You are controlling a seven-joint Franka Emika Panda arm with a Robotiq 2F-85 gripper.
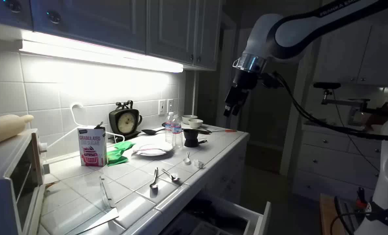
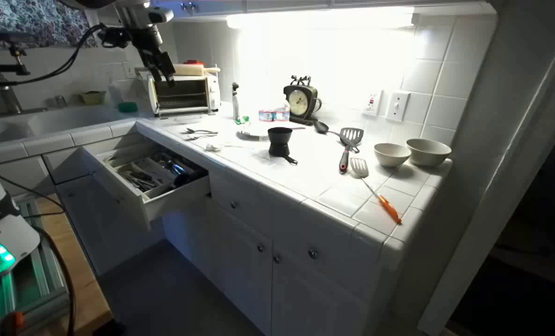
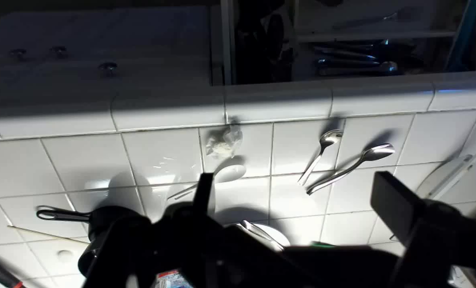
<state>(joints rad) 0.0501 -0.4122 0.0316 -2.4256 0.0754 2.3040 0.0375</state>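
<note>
The longer metal spoon [image 3: 348, 171] lies on the worktop [image 3: 302, 212]. In the wrist view its long axis slants from lower left to upper right, and its bowl end points towards the front edge, on the side of the open drawer [image 2: 179, 200]. The shorter metal spoon [image 3: 319, 155] lies just beside it on a steeper slant, bowl end pointing the same general way. The two handle ends are close together; the bowls diverge.

The hand [image 3: 296, 180] is spread wide, with its fingers [image 3: 392, 204] well apart. In both exterior views it hangs well above the worktop. Both metal spoons lie below the hand, clear of it, and appear between the fingers in the wrist view. The white spoon [image 3: 230, 173] and the crumpled clear plastic [image 3: 221, 148] lie left of the metal spoons there, the plastic nearer the front edge.

The printed face of the sugar carton [image 1: 92, 147] is legible in an exterior view; the wrist view does not show it. The orange-handled spatula [image 2: 383, 202] appears at full length in an exterior view. The pale bowls [image 2: 392, 156] appear in both exterior views only.
</note>
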